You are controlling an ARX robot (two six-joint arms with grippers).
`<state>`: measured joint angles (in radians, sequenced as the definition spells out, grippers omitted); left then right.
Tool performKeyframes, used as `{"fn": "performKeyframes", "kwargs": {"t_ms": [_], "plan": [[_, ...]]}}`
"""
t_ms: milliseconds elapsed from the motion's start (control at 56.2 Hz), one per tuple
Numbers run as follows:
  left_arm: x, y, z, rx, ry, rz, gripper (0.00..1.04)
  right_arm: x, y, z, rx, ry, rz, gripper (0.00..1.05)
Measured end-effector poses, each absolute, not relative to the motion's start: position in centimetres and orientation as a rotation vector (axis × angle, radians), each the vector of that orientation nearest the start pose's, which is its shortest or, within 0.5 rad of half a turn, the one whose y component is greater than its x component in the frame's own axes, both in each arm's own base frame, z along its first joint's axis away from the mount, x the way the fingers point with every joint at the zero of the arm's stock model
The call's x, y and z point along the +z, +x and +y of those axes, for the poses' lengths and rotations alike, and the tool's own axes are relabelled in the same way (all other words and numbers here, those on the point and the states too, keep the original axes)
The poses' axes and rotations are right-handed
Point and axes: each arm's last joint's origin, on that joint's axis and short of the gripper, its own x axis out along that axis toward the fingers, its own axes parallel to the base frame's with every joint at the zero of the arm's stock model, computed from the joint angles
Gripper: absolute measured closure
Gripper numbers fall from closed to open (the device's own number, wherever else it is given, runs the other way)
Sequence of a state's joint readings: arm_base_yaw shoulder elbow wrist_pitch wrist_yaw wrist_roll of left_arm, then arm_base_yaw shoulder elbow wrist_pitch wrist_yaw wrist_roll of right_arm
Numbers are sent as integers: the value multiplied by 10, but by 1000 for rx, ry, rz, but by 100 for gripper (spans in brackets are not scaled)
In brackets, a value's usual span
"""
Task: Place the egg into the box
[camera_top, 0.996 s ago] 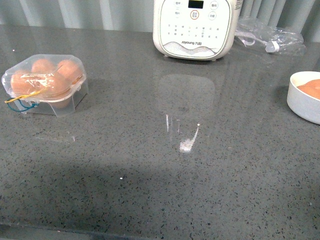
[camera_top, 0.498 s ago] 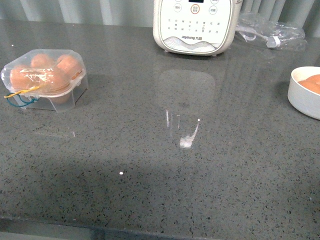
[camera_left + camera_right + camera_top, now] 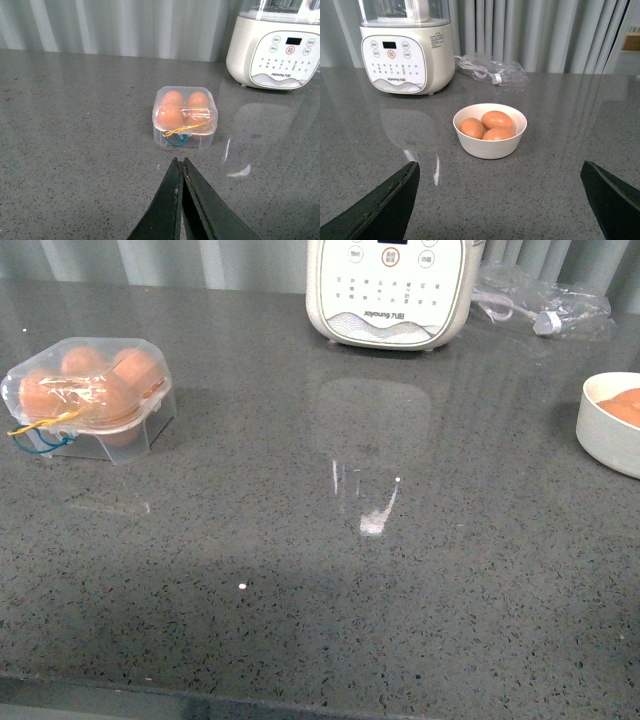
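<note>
Resting on the grey speckled counter (image 3: 320, 620), the scene is anchored by the white appliance (image 3: 388, 290) with buttons, which serves as the landmark. Off to the right of the appliance, and nearer the robot, a round white bowl (image 3: 490, 145) is seen holding three orange-brown eggs. The egg (image 3: 496, 119) lying topmost in that bowl is judged the easiest to take. Well to the left of the appliance, the box (image 3: 185, 124) sits with its clear lid closed over four eggs, a blue-yellow cord at its front; every cup appears filled, so the task seems close to finished or the lid must be reopened.

The egg is judged light, rigid yet brittle, and smooth enough to slip; it should be taken across its widest middle with gentle pressure, from above, so the neighbouring eggs are not knocked. The thin plastic box is expected to flex and slide if pushed.

The left end effector (image 3: 181, 162) is closed tight on nothing, aimed at the box. The right end effector (image 3: 500, 195) is spread wide and empty, facing the bowl.
</note>
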<state>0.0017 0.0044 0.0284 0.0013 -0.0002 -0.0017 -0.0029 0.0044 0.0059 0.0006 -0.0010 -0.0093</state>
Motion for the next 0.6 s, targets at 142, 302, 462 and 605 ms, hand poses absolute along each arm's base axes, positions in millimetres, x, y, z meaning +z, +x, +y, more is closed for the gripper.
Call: {"fn": "performKeyframes", "kwargs": {"t_ms": [142,302,462,605], "plan": [[173,96,0,2,-2,-26,86,165,98,0,-2,-9,-2,7],[173,96,0,2,-2,-26,60,165,98,0,-2,-9,-2,7],[173,96,0,2,-2,-26,35,165,98,0,-2,-9,-2,7],[173,96,0,2,-2,-26,10,165,98,0,-2,-9,-2,7]]}}
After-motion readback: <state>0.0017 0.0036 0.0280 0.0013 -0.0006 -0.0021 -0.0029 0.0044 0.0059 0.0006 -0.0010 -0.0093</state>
